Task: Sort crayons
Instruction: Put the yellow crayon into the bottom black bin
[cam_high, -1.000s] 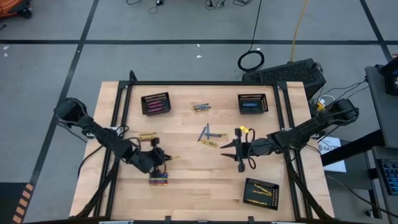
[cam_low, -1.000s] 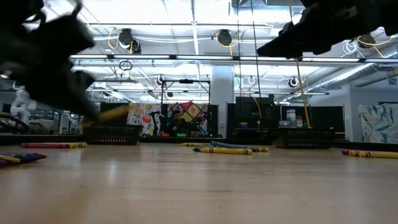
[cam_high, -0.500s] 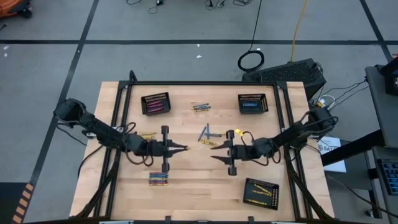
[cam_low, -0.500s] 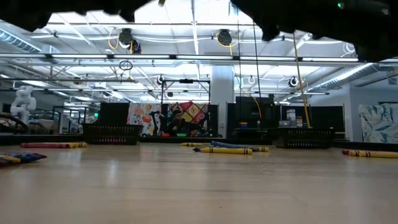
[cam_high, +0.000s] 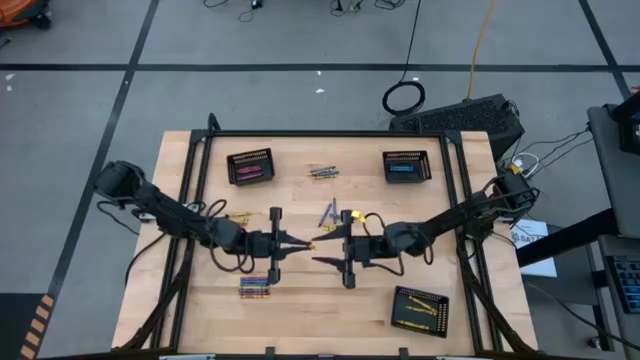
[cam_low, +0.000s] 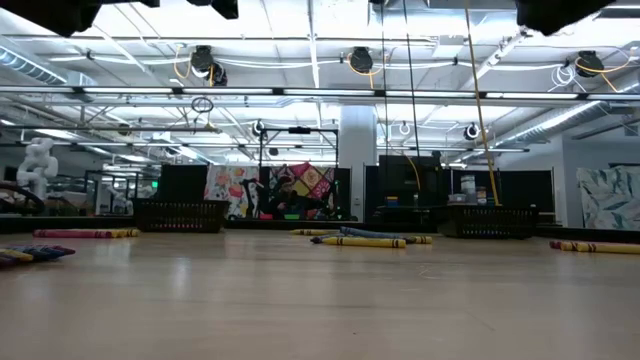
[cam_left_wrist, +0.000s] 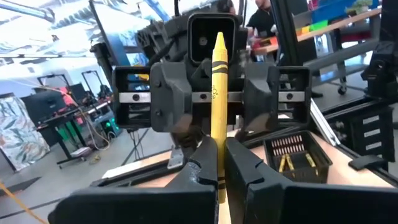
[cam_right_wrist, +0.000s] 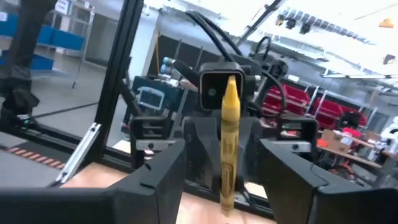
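While the two arms face each other over the middle of the table (cam_high: 300, 305), the left gripper (cam_high: 303, 242) has its fingers (cam_left_wrist: 186, 180) clamped on a yellow crayon (cam_left_wrist: 218, 112), which stands up between them in the left wrist view and points straight up. The right gripper (cam_high: 318, 250) meets it tip to tip, just at 3 o'clock of it, and its fingers (cam_right_wrist: 155, 180) stand wide apart on either side of the same yellow crayon without touching it, as the right wrist view shows.

Other crayons lie sorted or loose about the table. A basket with pink crayons (cam_high: 250, 167) sits toward 11 o'clock, a basket with blue crayons (cam_high: 406, 167) toward 1 o'clock, and a basket with yellow crayons (cam_high: 419, 310) toward 5 o'clock. A small loose group (cam_high: 322, 172) lies at 12 o'clock between the two far baskets, a few more (cam_high: 329, 211) lie just beyond the grippers, a short row (cam_high: 238, 217) rests at 9 o'clock near the left arm, and a mixed bundle (cam_high: 255, 288) lies at 7 o'clock.
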